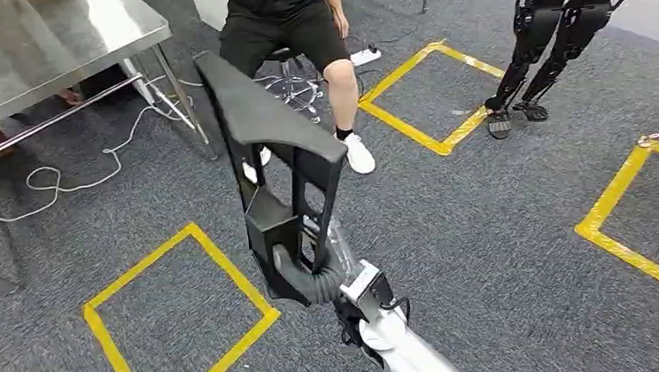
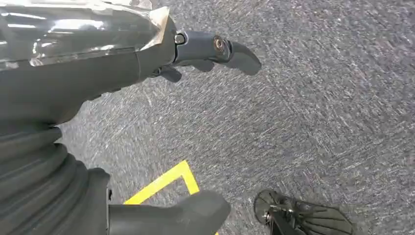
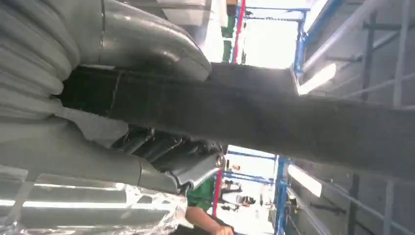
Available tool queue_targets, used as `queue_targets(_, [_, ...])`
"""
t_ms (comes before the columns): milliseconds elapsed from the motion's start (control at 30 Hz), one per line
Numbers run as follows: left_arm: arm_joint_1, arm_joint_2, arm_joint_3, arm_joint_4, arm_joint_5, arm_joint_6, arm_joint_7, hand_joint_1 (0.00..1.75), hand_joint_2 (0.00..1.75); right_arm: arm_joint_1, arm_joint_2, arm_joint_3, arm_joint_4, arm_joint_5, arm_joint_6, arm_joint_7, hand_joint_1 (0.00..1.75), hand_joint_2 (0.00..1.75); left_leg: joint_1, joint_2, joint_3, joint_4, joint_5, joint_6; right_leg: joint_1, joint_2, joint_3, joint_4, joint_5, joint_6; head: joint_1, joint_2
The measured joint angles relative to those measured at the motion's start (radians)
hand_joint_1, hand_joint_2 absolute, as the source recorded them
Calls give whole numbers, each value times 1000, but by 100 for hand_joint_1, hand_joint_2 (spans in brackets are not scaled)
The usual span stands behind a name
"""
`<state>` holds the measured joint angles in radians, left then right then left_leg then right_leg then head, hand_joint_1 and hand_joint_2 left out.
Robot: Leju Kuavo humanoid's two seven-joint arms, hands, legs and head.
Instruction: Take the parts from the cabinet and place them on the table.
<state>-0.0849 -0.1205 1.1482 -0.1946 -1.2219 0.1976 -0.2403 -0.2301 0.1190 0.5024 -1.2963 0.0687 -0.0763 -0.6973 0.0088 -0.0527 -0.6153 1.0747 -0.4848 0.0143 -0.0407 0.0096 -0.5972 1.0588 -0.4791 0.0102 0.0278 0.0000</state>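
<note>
A: Right hand (image 1: 302,273), fingers?
B: Wrapped round the lower end of the black part (image 1: 259,129), thumb (image 3: 147,41) on one face, fingers (image 3: 166,152) on the other.
A: Part's position?
B: Rising upright from the grip, above grey carpet (image 1: 488,218).
A: Left hand (image 2: 98,58)?
B: Holds nothing; fingers (image 2: 215,49) extended, thumb apart, over the carpet.
A: Table (image 1: 40,49)?
B: Steel, far left.

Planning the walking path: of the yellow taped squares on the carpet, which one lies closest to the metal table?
The fully visible yellow taped square at lower left, just in front of the metal table. The other two lie further right: one beside the seated person, one cut off at the right edge.
</note>
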Motion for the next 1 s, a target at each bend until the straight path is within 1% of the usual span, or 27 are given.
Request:
queue_targets(33, [-3, 0, 0, 0, 0, 0, -5, 0, 175, 0, 1, 0, -4, 3, 0, 0, 175, 175, 3, 28, -32, 59, -31, -7, 2, -9, 4, -1, -3, -4, -1, 0])
queue_targets(67, [-5, 0, 0, 0, -1, 0, -7, 0, 175, 0, 1, 0, -5, 3, 0, 0, 175, 175, 5, 45, -81, 143, -67, -11, 3, -19, 6, -1, -6, -8, -2, 0])
queue_targets(100, [-5, 0, 0, 0, -1, 0, -8, 0, 175, 1, 1, 0, -5, 3, 0, 0, 175, 175, 5, 51, -126, 214, -90, -14, 4, -29, 8, -1, -10, -12, -1, 0])
queue_targets(133, [-4, -2, 0, 0, -1, 0, -9, 0, 175, 2, 1, 0, -5, 3, 0, 0, 175, 175, 6, 51, -162, 260, -93, -15, 5, -39, 9, -1, -14, -12, -1, 0])
queue_targets(167, [-3, -2, 0, 0, -1, 0, -9, 0, 175, 2, 1, 0, -5, 3, 0, 0, 175, 175, 7, 51, -171, 263, -82, -15, 5, -45, 10, -1, -15, -12, -1, 0])
queue_targets(200, [-2, -3, 0, 0, -1, 0, -10, 0, 175, 2, 1, 0, -6, 3, 0, 0, 175, 175, 8, 52, -154, 208, -33, -9, 8, -58, 16, -1, -21, -11, -1, 0])
queue_targets(233, [-2, -3, 0, 0, -1, 0, -10, 0, 175, 1, 1, 0, -7, 3, 0, 0, 175, 175, 6, 59, -115, 124, 18, -1, 10, -68, 23, -2, -25, -11, -1, 0])
queue_targets(267, [-3, -2, 0, 0, -1, 0, -10, 0, 175, 1, 2, 0, -10, 3, 0, 0, 175, 175, 0, 83, -69, 34, 62, 10, 11, -76, 31, -4, -30, -9, -1, 0])
queue_targets(300, [-4, 0, 0, 0, -1, 0, -11, 0, 175, 1, 4, 0, -13, 3, 0, 0, 175, 175, -11, 136, -35, -33, 76, 24, 11, -83, 38, -9, -32, -9, -1, 0])
queue_targets(333, [-7, 0, 0, 0, -1, 0, -11, 0, 175, 0, 4, 0, -14, 3, 0, 0, 175, 175, -15, 144, -32, -35, 65, 26, 21, -92, 44, -13, -37, -1, 0, 0])
queue_targets(367, [-9, 0, 0, 0, -1, 0, -12, 0, 175, 0, 4, 0, -14, 3, 0, -1, 175, 175, -18, 134, -33, -38, 63, 27, 14, -100, 46, -18, -37, 3, -2, 0])
queue_targets(433, [-8, 2, 0, 0, -1, 0, -13, 0, 175, 0, 7, 0, -16, 3, 0, 0, 175, 175, -23, 111, -29, -48, 59, 34, 13, -125, 65, -37, -39, 14, -2, 0])
queue_targets(467, [-8, 5, -1, -1, -1, 1, -13, 0, 175, 2, 13, 0, -22, 3, 0, 0, 175, 175, -17, 90, 6, -81, 71, 40, 22, -129, 76, -44, -45, 20, -3, 0])
queue_targets(500, [-6, -3, -1, 0, -1, 1, -13, 0, 175, -1, 10, -1, -21, 2, 0, 0, 175, 175, -15, 81, 25, -102, 77, 39, 18, -84, 78, -23, -49, 19, 3, 0])
queue_targets(533, [-8, -3, 0, 0, -1, 2, -13, 0, 175, -5, 9, -1, -22, 2, 2, -1, 175, 175, -12, 72, 33, -107, 82, 46, 20, -45, 54, 30, -71, 11, 0, 0])
queue_targets(567, [-11, -3, 0, 0, -1, 2, -14, 0, 175, -4, 8, -1, -22, 2, 5, -1, 175, 175, -13, 57, 33, -107, 81, 48, 20, -27, 10, 108, -97, 3, 3, 0])
queue_targets(600, [-15, -5, 0, 0, 1, 3, -14, 0, 175, 4, 4, -1, -22, 4, 6, 0, 175, 175, -14, 38, 34, -105, 78, 51, 19, -20, -40, 186, -121, -1, 1, 0])
queue_targets(633, [-15, -6, 0, 0, 3, 3, -16, 0, 175, 11, -3, -2, -22, 5, 8, 0, 175, 175, -16, 21, 34, -104, 76, 53, 19, -16, -82, 241, -131, 1, 2, 0])
queue_targets(667, [-13, -6, 0, 0, 4, 4, -16, 0, 175, 16, -5, -3, -22, 5, 10, 1, 175, 175, -17, 5, 34, -102, 72, 53, 21, -14, -107, 252, -121, 7, 2, 0])
queue_targets(700, [-11, -8, 0, 0, 4, 5, -16, 0, 175, 16, -6, -3, -22, 5, 11, 1, 175, 175, -18, -11, 37, -97, 67, 51, 21, -12, -104, 211, -85, 18, 2, 0])
queue_targets(767, [-9, -11, 0, 0, 3, 5, -19, 0, 175, 15, -7, -3, -22, 5, 11, 1, 175, 175, -19, -40, 40, -82, 54, 44, 21, 3, -41, 35, 12, 37, 2, 0])
queue_targets(800, [-9, -13, 0, 0, 3, 5, -21, 0, 175, 14, -8, -4, -22, 6, 11, 0, 175, 175, -17, -50, 37, -72, 45, 40, 20, 36, -18, -34, 44, 35, 3, 0])
queue_targets(833, [-9, -13, 0, 0, -1, 6, -22, 0, 175, 13, -8, -4, -22, 7, 10, 1, 175, 175, -26, -63, 31, -62, 34, 31, 24, 45, -15, -35, 38, 21, 2, 0])
queue_targets(867, [-9, -12, 0, 0, -1, 6, -22, 0, 175, 11, -8, -5, -23, 7, 10, 0, 175, 175, -19, -70, 29, -62, 31, 28, 22, 40, -11, -34, 37, 10, 0, 0])
queue_targets(933, [-6, -12, 0, 0, -2, 6, -15, 0, 175, 4, -6, -6, -23, 8, 10, 0, 175, 175, -11, -79, 25, -65, 31, 18, 29, 29, -10, -34, 35, -3, 2, 0])
queue_targets(967, [-5, -9, 0, -1, -2, 7, -8, 0, 175, 0, -2, -6, -23, 11, 10, 0, 175, 175, -13, -81, 26, -61, 25, 12, 12, 20, -4, -42, 36, -9, 2, 0])
queue_targets(1000, [-5, -11, 0, 0, -2, 9, -2, 0, 175, -1, 3, -7, -23, 12, 13, 0, 175, 175, -16, -29, 24, -44, 18, 6, 13, 13, 4, -45, 35, -13, 2, 0])
